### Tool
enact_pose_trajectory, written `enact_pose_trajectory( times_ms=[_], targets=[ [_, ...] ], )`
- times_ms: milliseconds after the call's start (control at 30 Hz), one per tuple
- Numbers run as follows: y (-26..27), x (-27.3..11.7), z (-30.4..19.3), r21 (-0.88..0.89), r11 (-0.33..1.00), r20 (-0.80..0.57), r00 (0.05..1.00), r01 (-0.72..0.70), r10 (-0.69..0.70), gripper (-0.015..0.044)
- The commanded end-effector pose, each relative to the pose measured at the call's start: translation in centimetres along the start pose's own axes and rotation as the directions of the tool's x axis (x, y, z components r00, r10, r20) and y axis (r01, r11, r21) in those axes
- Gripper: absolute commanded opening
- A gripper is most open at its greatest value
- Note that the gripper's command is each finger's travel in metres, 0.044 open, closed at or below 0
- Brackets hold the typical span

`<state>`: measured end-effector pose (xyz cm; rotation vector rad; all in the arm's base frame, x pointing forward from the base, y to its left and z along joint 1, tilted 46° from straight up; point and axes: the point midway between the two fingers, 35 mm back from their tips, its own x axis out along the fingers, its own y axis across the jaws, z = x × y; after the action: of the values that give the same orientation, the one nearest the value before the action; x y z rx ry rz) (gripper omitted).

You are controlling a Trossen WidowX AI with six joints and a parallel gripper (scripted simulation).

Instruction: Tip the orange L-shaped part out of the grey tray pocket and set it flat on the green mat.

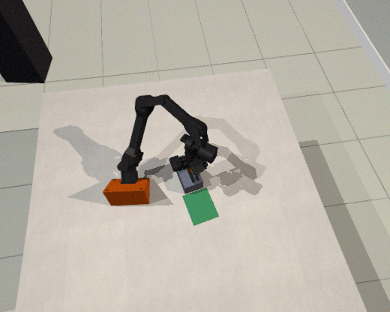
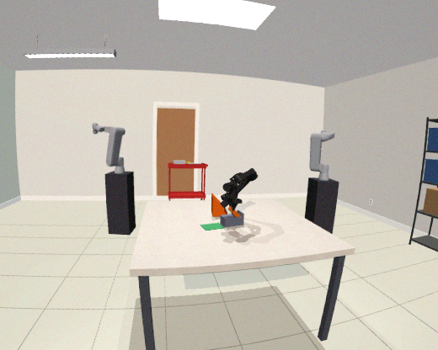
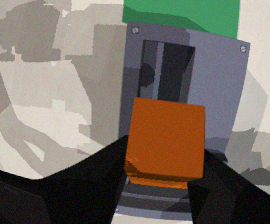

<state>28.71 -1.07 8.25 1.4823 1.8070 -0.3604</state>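
Observation:
The orange part is held tilted over the grey tray. My gripper is shut on it, with a dark finger on each side. In the exterior view the part slopes down to the right, its low end close to the tray. Whether that end still touches the pocket is hidden. The pocket shows dark and bare beyond the part in the wrist view. The green mat lies flat beside the tray, with nothing on it.
The orange base block of the arm stands to the left of the tray in the top view. The arm arches over the pale table. Two screw heads show on the tray's mat-side rim.

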Motion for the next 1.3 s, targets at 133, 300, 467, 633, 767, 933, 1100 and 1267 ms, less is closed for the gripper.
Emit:
enact_pose_trajectory(
  times_ms=[133,300,467,633,767,933,1100,1267],
  targets=[
    [0.0,-1.1,-0.1,-0.001,1.000,-0.004,1.000,0.004,-0.004,0.0000],
    [0.0,-1.9,-0.1,-0.001,1.000,-0.004,1.000,0.004,-0.004,0.0000],
    [0.0,-2.7,-0.1,-0.001,1.000,-0.003,1.000,0.004,-0.004,0.0000],
    [0.0,-3.4,-0.1,-0.001,1.000,-0.003,1.000,0.004,-0.004,0.0000],
    [0.0,-4.1,-0.1,-0.001,1.000,-0.003,1.000,0.004,-0.004,0.0000],
    [0.0,-4.3,-0.1,-0.001,1.000,-0.003,1.000,0.004,-0.004,0.0000],
    [0.0,-4.6,0.0,-0.001,1.000,-0.003,1.000,0.005,-0.005,0.0000],
    [-0.1,-4.5,1.3,-0.001,1.000,-0.003,1.000,0.004,-0.004,0.0000]
  ],
)
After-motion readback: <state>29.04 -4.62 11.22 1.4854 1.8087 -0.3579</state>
